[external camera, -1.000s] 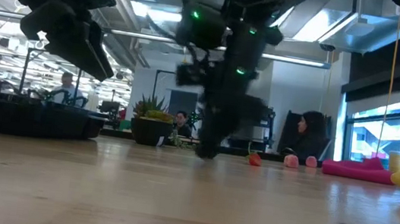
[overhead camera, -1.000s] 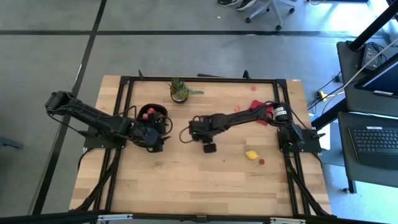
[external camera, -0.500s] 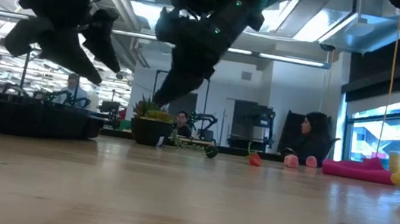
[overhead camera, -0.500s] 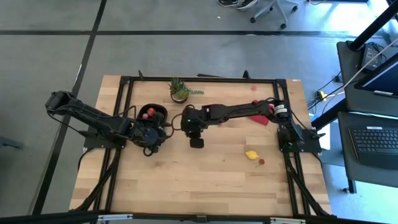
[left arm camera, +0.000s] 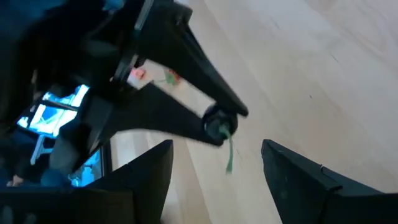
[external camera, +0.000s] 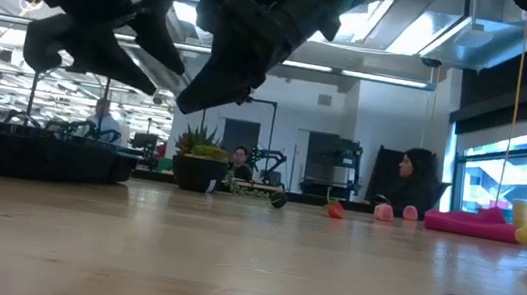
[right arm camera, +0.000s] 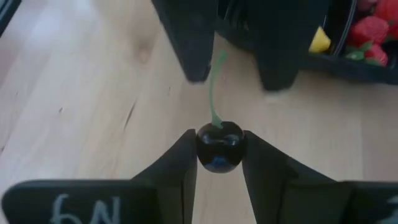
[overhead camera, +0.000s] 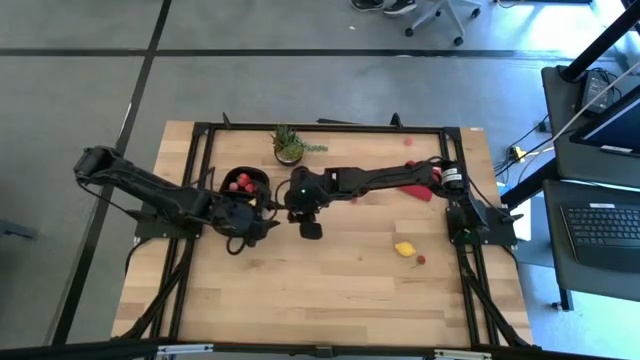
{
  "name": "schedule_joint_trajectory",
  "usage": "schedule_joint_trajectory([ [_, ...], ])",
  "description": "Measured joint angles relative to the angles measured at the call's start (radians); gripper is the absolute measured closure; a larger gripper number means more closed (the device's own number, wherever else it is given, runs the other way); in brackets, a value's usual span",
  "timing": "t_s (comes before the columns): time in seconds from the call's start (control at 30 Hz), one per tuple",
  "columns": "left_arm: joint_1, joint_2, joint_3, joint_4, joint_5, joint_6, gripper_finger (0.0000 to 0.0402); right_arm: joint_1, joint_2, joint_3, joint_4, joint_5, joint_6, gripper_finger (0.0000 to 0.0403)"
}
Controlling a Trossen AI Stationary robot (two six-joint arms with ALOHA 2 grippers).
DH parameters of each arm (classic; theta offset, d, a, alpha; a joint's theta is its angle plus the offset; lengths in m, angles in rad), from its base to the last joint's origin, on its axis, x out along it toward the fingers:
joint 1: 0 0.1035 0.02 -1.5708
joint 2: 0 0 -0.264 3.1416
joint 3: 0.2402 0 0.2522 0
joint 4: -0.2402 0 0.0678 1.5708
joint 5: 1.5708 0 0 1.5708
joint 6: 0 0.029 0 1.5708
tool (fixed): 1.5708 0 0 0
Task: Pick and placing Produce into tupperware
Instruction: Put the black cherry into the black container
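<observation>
The tupperware (overhead camera: 245,182) is a black shallow container on the table's left half, holding red strawberries (right arm camera: 368,30) and a yellow piece (right arm camera: 319,40). My right gripper (right arm camera: 219,149) hovers just right of it, shut on a dark cherry (right arm camera: 219,144) with a green stem. My left gripper (left arm camera: 216,163) is open and raised, and faces the right gripper (left arm camera: 217,127) closely. Its two fingers (right arm camera: 189,43) stand beyond the cherry without touching it. A yellow lemon (overhead camera: 404,249) and a small red berry (overhead camera: 421,260) lie on the table's right half. My right gripper pinches the cherry's round body (right arm camera: 219,155) between its two fingertips, one on each side. The cherry is lifted clear of the table. Its green stem (right arm camera: 214,93) sticks out past the fingers toward the left gripper.
A potted green plant (overhead camera: 290,146) stands near the far edge. The flat red square (overhead camera: 420,185) lies on the right under the right arm. Pink pieces (overhead camera: 381,172) lie near it. The low view shows a strawberry (external camera: 335,210) and a dark berry (external camera: 278,201) on the table.
My right gripper has risen from the table top and moved left toward the tupperware and the left gripper, carrying the cherry clear of the wood. My left gripper has swung slightly toward the right arm and tipped.
</observation>
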Motion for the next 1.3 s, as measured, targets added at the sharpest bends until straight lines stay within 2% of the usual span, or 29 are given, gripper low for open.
schedule_joint_trajectory([
  [0.2, 0.0, 0.07, 0.0, 0.083, 0.005, 0.037, 0.0166, 0.0, -0.002, 0.001, 0.04, -0.004, -0.002, 0.0297],
  [0.33, -0.002, 0.114, 0.0, 0.125, -0.027, 0.084, 0.0171, -0.002, -0.002, 0.0, 0.031, -0.052, 0.002, 0.0297],
  [0.47, -0.003, 0.136, 0.0, 0.151, -0.07, 0.111, 0.0189, -0.003, -0.002, 0.0, 0.026, -0.051, 0.001, 0.0297],
  [0.67, -0.014, 0.143, -0.001, 0.22, -0.059, 0.107, 0.0221, 0.0, -0.005, 0.002, 0.061, -0.065, -0.016, 0.0297],
  [1.13, -0.014, 0.142, -0.001, 0.2, -0.07, 0.126, 0.0292, 0.0, -0.006, 0.002, 0.06, -0.071, -0.017, 0.0297],
  [1.3, -0.014, 0.142, -0.001, 0.201, -0.084, 0.174, 0.0293, 0.0, -0.005, 0.002, 0.06, -0.081, 0.001, 0.0298],
])
